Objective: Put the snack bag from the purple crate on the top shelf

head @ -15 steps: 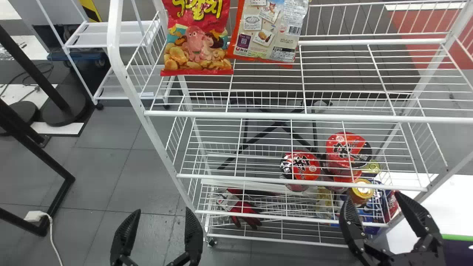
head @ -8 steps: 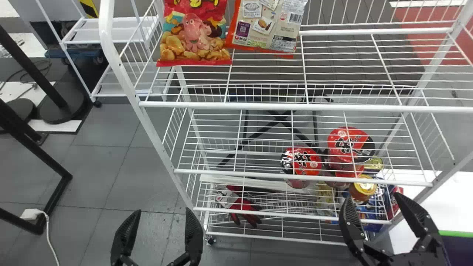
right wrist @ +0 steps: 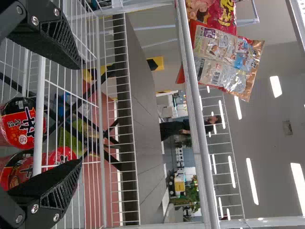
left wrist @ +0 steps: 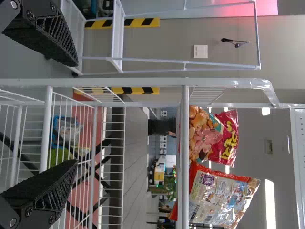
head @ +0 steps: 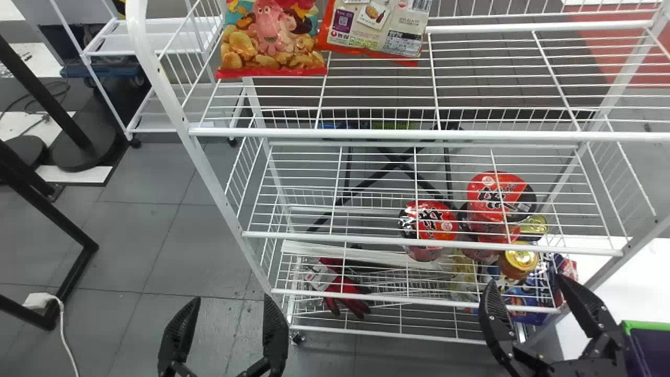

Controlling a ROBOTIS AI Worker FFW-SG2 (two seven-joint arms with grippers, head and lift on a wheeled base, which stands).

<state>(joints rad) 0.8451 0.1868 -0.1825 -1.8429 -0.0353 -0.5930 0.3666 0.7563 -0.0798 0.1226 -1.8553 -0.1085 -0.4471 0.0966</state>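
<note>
- The left gripper (head: 231,298) hangs before the lower left part of the rack (head: 314,237), fingers apart with nothing between them.
- At the rack's left end, the top shelf (head: 366,134) holds a red snack bag (head: 269,39), with an orange and white bag (head: 374,29) just beside it. The shelf's bare wires right of this pair look like the likely spot for the new bag.
- The right gripper (head: 527,280) hangs before the rack's lower right part, its fingers also apart and holding nothing.
- Past the rack's lower right corner is the purple crate (head: 649,348) with its green rim. Going by the task, the bag to fetch should be in there; which way its long side runs I cannot tell.
- The next move turns on this: the crate lies to the right of the right gripper, well apart from the left one, so the right arm seems the one to use, swinging outward clear of the rack's corner.
</note>
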